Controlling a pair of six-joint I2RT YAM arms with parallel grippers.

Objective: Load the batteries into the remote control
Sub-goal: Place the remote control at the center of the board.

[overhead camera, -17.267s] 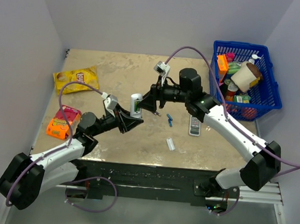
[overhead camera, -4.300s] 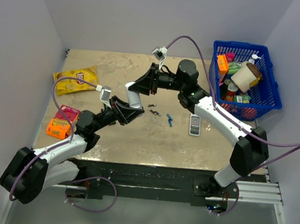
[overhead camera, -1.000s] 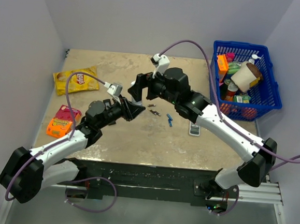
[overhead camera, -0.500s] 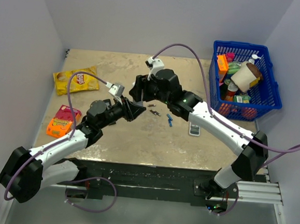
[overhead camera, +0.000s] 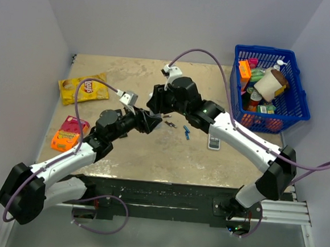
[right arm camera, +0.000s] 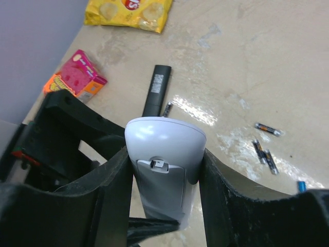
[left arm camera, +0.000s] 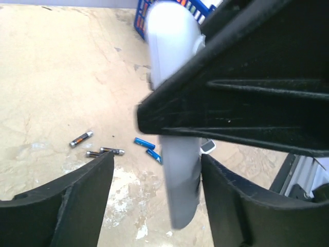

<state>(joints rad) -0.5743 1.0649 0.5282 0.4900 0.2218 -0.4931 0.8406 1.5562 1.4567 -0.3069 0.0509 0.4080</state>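
The white remote control [right arm camera: 165, 154] hangs upright above the table, its back cover on and the cover's latch facing the right wrist camera. My right gripper [right arm camera: 164, 170] is shut on its sides near the rounded top end. My left gripper [left arm camera: 157, 164] stands open around the lower end of the remote control [left arm camera: 177, 180], with a wide gap on its left side. In the top view both grippers meet over the middle of the table, the right gripper [overhead camera: 155, 106] just above the left gripper [overhead camera: 147, 122]. Batteries lie loose on the table.
Dark cells [left arm camera: 105, 152] and blue cells [left arm camera: 144, 143] lie loose on the table. A black remote [right arm camera: 157, 90] lies below the grippers. A grey-white remote [overhead camera: 214, 141], a blue basket [overhead camera: 296, 59], a chips bag [overhead camera: 83, 87] and a pink box [overhead camera: 68, 134] are around.
The right gripper has closed on the remote control's upper end. The left gripper, shut on it before, has let go and opened.
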